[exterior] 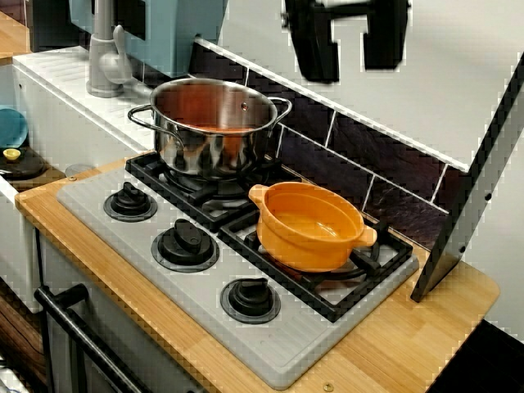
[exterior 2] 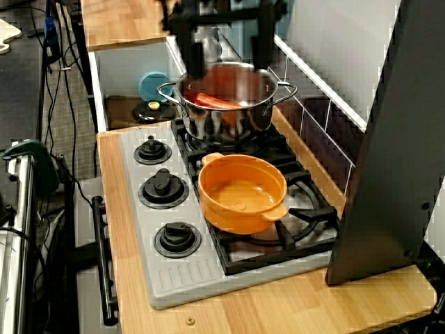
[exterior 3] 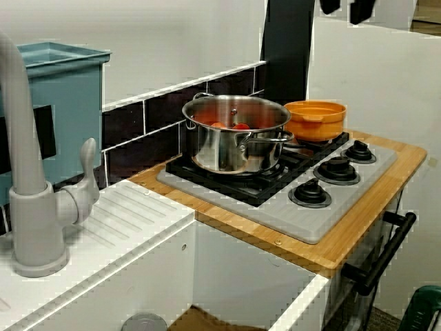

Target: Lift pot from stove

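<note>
Left to right in the view from the front corner: faucet (exterior: 106, 57) on the white sink counter, then the steel pot (exterior: 211, 123) on the back-left burner with something red-orange inside, three black knobs (exterior: 185, 243) along the front of the stove (exterior: 270, 348), then the orange pot (exterior: 309, 225) on the right burner grate, upright, empty, one stubby handle toward the steel pot and the other toward the right. It sits near the steel pot without touching it. The gripper (exterior: 348, 41) hangs high above the backsplash, well apart from both pots; two dark fingers point down with a clear gap between them, so it reads as spread and empty. Step in hand, I judge, is the approach: come down over the orange pot, pinch the rim wall on a side away from the steel pot, one finger inside and one outside, then lift straight up so it clears the grate. The glossy wall may slip, so grip deep. Hard to tell: the gripper's top is cut off in every view, and what is inside the steel pot is unclear.
</note>
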